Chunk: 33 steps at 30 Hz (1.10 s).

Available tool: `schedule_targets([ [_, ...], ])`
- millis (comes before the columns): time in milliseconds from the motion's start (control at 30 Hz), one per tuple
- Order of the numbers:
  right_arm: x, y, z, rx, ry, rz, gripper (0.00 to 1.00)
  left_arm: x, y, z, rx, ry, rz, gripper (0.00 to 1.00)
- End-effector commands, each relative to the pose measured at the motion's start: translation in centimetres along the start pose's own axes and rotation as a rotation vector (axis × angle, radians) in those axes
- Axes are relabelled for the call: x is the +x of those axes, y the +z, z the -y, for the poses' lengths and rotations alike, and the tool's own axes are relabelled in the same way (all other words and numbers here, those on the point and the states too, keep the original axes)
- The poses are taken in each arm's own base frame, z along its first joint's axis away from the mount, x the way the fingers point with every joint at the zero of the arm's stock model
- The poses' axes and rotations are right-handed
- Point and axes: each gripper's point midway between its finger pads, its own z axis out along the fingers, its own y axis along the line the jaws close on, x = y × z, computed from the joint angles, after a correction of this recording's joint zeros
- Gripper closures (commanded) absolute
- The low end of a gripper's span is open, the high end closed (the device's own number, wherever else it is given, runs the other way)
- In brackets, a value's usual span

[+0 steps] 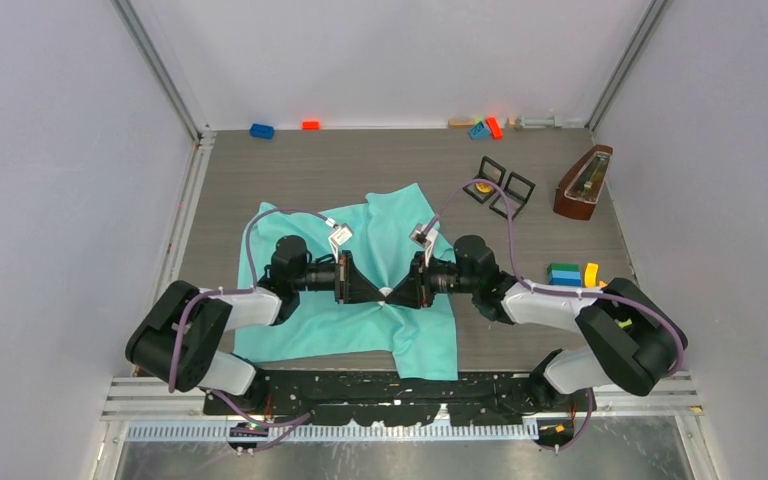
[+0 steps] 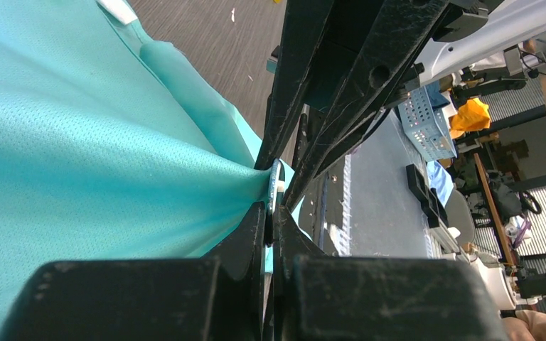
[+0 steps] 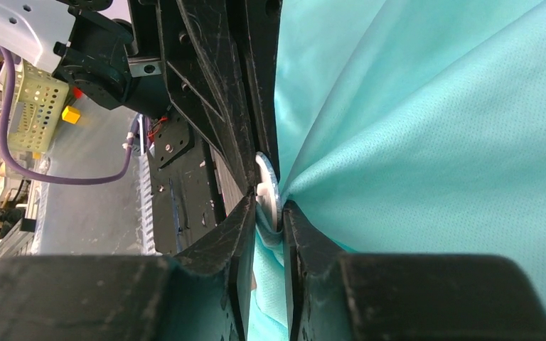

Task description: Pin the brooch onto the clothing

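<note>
**Both grippers meet on the brooch in the middle of the shirt**

The grey table [image 1: 360,170] carries the turquoise shirt [image 1: 300,335], which lies spread near the arm bases, under both arms. Its middle part is drawn up into a small peak.

The two arms lie along one line, left to right, and point at each other. The left gripper [image 1: 378,291] and the right gripper [image 1: 398,291] meet tip to tip at this peak, so neither arm is nearer than the other.

In both wrist views each gripper is almost fully closed, with only a thin slit between its fingers, and a fold of shirt sits in that slit. The left gripper [image 2: 270,217] pinches cloth that stretches away tight to its left. The right gripper [image 3: 270,213] does the same from the other side.

The brooch [image 1: 387,297] is a small round disc, white with a little blue. It sits exactly where the four fingertips come together, touching the cloth. Both wrist cameras see it on its edge [image 2: 276,186] [image 3: 264,181], so it seems to stand parallel to the finger pads. Being round, it has no clear long axis.

Which gripper really holds the disc I cannot tell. I judge the next move is to open both grippers.
</note>
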Motion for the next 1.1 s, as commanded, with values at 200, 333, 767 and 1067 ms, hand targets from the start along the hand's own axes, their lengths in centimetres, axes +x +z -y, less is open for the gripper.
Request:
schedule_targets([
  [200, -2.1, 0.8, 1.1, 0.038, -0.031, 0.042, 0.81, -1.3, 0.4, 2.1, 0.09, 0.081, 0.001, 1.0],
  [333, -2.2, 0.7, 1.8, 0.066, -0.018, 0.046, 0.82, -1.3, 0.4, 2.2, 0.093, 0.084, 0.0, 1.0],
  [767, -1.9, 1.1, 3.3, 0.093, 0.045, 0.022, 0.88, -1.2, 0.5, 2.4, 0.1, 0.092, -0.004, 1.0],
  [1067, -2.1, 0.5, 5.0, 0.165, 0.073, 0.038, 0.91, -1.3, 0.5, 2.4, 0.099, 0.095, -0.003, 1.0],
])
